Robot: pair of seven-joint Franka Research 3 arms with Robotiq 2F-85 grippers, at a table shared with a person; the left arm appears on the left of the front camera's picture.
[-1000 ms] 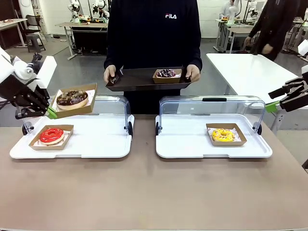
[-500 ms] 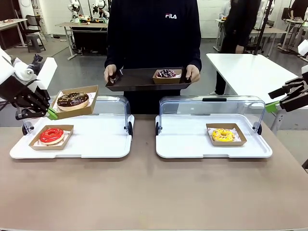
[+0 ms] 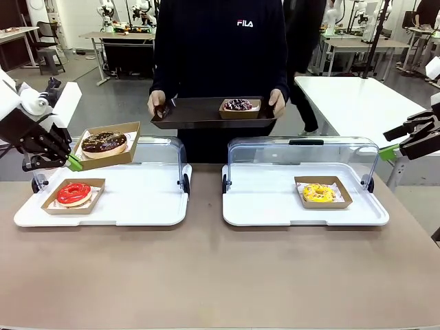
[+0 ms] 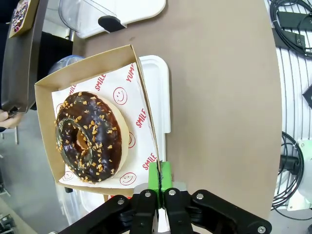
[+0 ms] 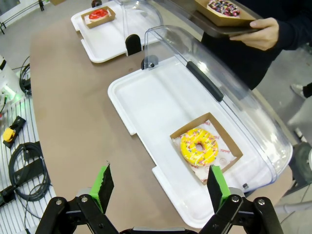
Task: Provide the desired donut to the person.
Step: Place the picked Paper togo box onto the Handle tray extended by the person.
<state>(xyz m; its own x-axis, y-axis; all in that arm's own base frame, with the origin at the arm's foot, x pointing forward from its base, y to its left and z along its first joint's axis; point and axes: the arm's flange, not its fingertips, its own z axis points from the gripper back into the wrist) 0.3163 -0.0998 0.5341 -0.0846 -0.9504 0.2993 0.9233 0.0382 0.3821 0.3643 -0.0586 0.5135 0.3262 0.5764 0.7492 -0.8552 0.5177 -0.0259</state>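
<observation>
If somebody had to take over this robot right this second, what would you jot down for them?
Left gripper: shut on the edge of the cardboard box with the chocolate donut, held in the air by the left white tray.
Right gripper: open, holding nothing, at the table's right side.
Red donut sits on the left white tray, yellow donut on the right white tray.
The person holds a dark tray carrying a sprinkled donut.
Done: chocolate donut lifted. Left: probably carry it to the dark tray and let go.
</observation>
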